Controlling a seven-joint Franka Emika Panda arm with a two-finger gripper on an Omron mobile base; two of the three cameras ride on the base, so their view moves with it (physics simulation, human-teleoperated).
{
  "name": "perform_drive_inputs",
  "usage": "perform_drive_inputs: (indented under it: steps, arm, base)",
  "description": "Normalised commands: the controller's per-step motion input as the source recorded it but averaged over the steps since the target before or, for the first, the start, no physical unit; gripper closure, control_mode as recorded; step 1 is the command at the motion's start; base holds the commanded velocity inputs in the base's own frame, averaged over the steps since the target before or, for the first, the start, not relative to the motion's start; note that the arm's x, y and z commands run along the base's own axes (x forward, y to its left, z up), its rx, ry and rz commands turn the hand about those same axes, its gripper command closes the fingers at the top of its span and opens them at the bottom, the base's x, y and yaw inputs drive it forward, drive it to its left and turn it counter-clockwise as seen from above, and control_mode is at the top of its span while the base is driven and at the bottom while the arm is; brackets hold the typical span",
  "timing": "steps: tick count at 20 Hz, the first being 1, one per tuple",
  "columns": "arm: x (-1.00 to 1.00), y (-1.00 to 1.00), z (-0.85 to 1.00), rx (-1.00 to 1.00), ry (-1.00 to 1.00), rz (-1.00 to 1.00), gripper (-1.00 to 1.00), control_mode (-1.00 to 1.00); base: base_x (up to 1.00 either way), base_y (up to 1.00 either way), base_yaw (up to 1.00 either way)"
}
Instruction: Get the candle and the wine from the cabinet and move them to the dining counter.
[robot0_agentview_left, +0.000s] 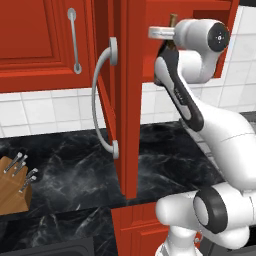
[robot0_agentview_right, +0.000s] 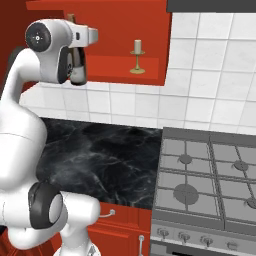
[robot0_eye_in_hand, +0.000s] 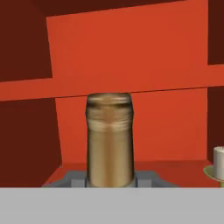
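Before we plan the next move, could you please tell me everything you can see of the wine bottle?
The wine is a dark glass bottle with a gold-foil neck, held upright in the air just in front of the open cabinet, left of the candle and apart from it. The arm hides most of it. In the hand view the pincer grips its neck.

Open door (robot0_agentview_left: 116, 95) left of hand (robot0_eye_in_hand: 110, 180)

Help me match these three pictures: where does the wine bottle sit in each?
Left base view: the dark glass wine bottle with gold-foil neck peeks out at top, behind the white arm.
Right base view: upper left, in front of the red wooden wall cabinet, partly behind the wrist.
Hand view: its foil neck stands centre, low.
Landmark shared by the last two: the short cream candle in a brass candlestick.
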Motion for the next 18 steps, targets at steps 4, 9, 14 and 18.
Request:
perform_drive_inputs:
  steps: [4, 9, 14, 18]
  arm:
    - [-0.65, -0.21, 0.20, -0.02, 0.24, -0.04, 1.00, -1.00]
    - [-0.78, -0.29, -0.01, -0.02, 0.08, -0.01, 1.00, -1.00]
    - [-0.64, -0.34, -0.08, -0.01, 0.00, 0.00, 1.00, -1.00]
    - [-0.58, -0.29, -0.16, -0.02, 0.00, 0.00, 1.00, -1.00]
  base:
    - [0.00, 0.00, 0.00]
    - [0.00, 0.00, 0.00]
    - [0.00, 0.00, 0.00]
    - [0.00, 0.00, 0.00]
